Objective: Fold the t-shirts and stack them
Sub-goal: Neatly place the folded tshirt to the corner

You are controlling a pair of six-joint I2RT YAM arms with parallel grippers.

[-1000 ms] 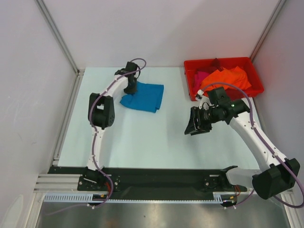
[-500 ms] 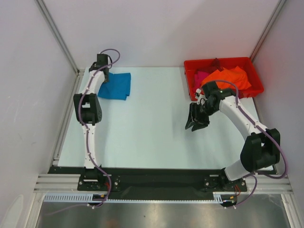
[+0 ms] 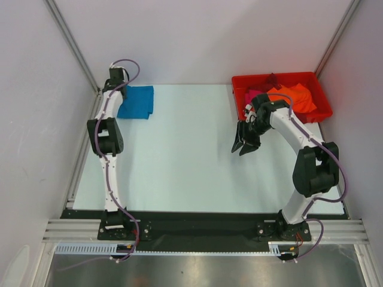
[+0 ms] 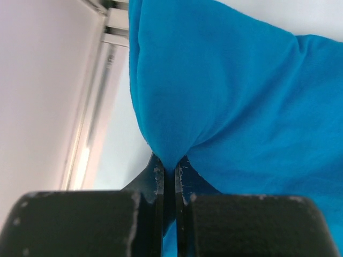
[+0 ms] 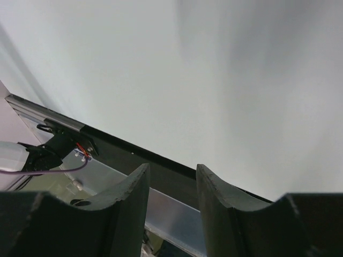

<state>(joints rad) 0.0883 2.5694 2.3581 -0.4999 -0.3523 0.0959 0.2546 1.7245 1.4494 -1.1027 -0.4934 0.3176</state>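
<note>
Okay, red bin [image 3: 287, 76] with orange t-shirt [image 3: 297, 99] sits just behind my right claw [image 3: 243, 148], parted, empty. Teal t-shirt [image 3: 139, 101], soft, light, floppy, spreads ahead of my left claw [image 4: 169, 171], clenched on its bunched edge; I'd grip folded edges.

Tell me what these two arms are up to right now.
The left gripper is shut on an edge of the teal-blue t-shirt, which lies as a compact folded shape at the far left corner of the table. The right gripper hangs open and empty above the table, just beside the red bin. An orange t-shirt and a magenta-pink t-shirt are in that bin, not yet folded.
</note>
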